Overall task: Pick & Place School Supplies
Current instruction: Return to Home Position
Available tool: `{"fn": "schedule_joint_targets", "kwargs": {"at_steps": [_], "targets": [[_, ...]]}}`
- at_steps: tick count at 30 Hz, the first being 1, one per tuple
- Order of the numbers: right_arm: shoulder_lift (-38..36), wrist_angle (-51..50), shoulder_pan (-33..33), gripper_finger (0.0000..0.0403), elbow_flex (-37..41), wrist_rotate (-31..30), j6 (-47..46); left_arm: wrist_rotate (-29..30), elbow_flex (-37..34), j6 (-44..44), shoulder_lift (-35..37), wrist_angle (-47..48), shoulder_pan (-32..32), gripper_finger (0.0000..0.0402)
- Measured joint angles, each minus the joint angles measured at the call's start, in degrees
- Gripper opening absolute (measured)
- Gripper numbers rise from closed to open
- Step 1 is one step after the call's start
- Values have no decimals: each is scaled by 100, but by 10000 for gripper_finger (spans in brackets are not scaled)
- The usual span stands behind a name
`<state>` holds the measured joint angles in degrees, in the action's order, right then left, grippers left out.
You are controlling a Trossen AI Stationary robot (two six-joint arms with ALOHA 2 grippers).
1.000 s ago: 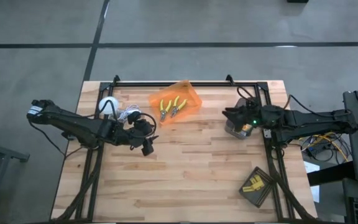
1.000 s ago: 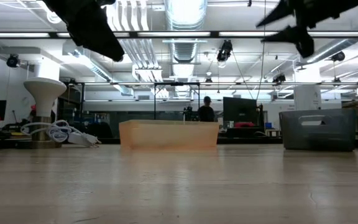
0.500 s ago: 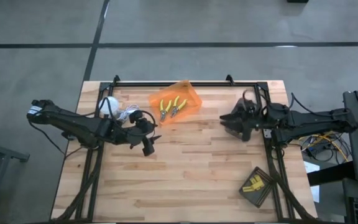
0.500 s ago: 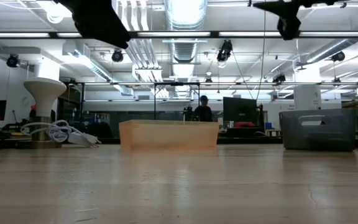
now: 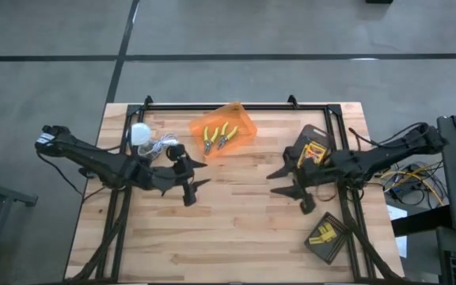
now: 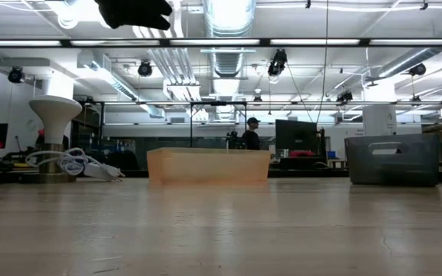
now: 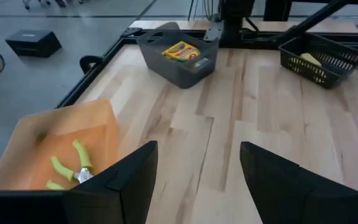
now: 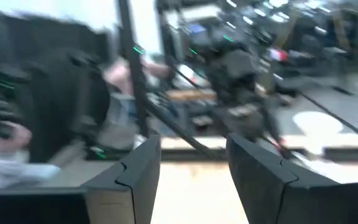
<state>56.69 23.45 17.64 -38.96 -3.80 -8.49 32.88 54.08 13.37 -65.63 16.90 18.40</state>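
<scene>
Looking out on a big robotics lab or industrial hall: running overhead beyond the left gripper (image 5: 199, 174), bare ducts (image 6: 229, 63) and strip lights (image 6: 52, 42); standing far past it among monitors (image 6: 291, 136), a person (image 6: 252, 136); spreading below and around its wooden table (image 5: 236, 233), grey concrete floor (image 5: 252, 32).

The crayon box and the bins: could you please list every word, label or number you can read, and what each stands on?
Crayon box in the grey bin: printed lid, too small to read.
Pale mark on the grey bin's wall, low view: too blurred to read.
No other text shows.
</scene>
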Motion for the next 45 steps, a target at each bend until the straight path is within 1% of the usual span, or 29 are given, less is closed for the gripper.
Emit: {"fn": "schedule_joint_targets", "kwargs": {"at_steps": [2, 3, 5, 7, 9, 12, 13, 14, 15, 17, 20, 21, 22, 25, 29, 32, 37, 39, 43, 45], "targets": [[231, -516, 80, 178, -344, -447, 68, 74, 0, 2, 0, 6, 144, 234], [357, -777, 76, 178, -560, -542, 130, 93, 0, 7, 0, 12, 225, 234], [606, -1311, 72, 178, -981, -566, 358, 121, 0, 18, 0, 4, 418, 234], [898, -1501, 51, 178, -1418, -569, 614, 284, 0, -34, 0, -33, 647, 234], [1171, -1668, 1, 178, -1822, -545, 896, 733, 0, -212, 1, -95, 891, 234], [1522, -2001, -210, 178, -2411, -515, 1385, 1793, 0, -573, 14, -197, 1248, 234], [1631, -2126, -328, 178, -2591, -513, 1453, 2065, 0, -637, 27, -211, 1337, 234], [1735, -2180, -462, 178, -2743, -473, 1465, 2215, 0, -739, 39, -196, 1410, 234], [1841, -2244, -609, 178, -2860, -333, 1437, 2224, 0, -829, 46, -197, 1458, 234], [2050, -2232, -963, 178, -3068, 317, 1361, 2180, 0, -983, 48, -193, 1509, 234], [2380, -2081, -1485, 178, -3225, 1790, 1293, 2107, -40, -1191, 91, -197, 1515, 234], [2468, -2051, -1638, 178, -3272, 2139, 1272, 2108, -77, -1231, 121, -186, 1514, 234], [2536, -2082, -1761, 178, -3281, 2282, 1243, 2112, -108, -1234, 155, -186, 1513, 234], [2644, -2067, -2073, 178, -3273, 2181, 1167, 2116, -291, -1244, 383, -181, 1514, 234], [2569, -2157, -2290, 178, -3059, 2182, 1145, 2120, -810, -1179, 1037, -322, 1514, 234], [2356, -2152, -2290, 178, -2838, 2188, 1205, 2116, -1411, -1278, 1701, -773, 1516, 234], [1714, -2103, -2304, 178, -2217, 2183, 1390, 2049, -2593, -1966, 2751, -1965, 1516, 234], [1421, -1871, -2358, 178, -1899, 2189, 1386, 1735, -2996, -2342, 3125, -2333, 1510, 234], [804, -1257, -2590, 178, -1201, 2446, 1315, 359, -3558, -3000, 3694, -2901, 1470, 234], [601, -944, -2794, 178, -874, 2689, 1173, -66, -3671, -3163, 3910, -3080, 1446, 234]]}}
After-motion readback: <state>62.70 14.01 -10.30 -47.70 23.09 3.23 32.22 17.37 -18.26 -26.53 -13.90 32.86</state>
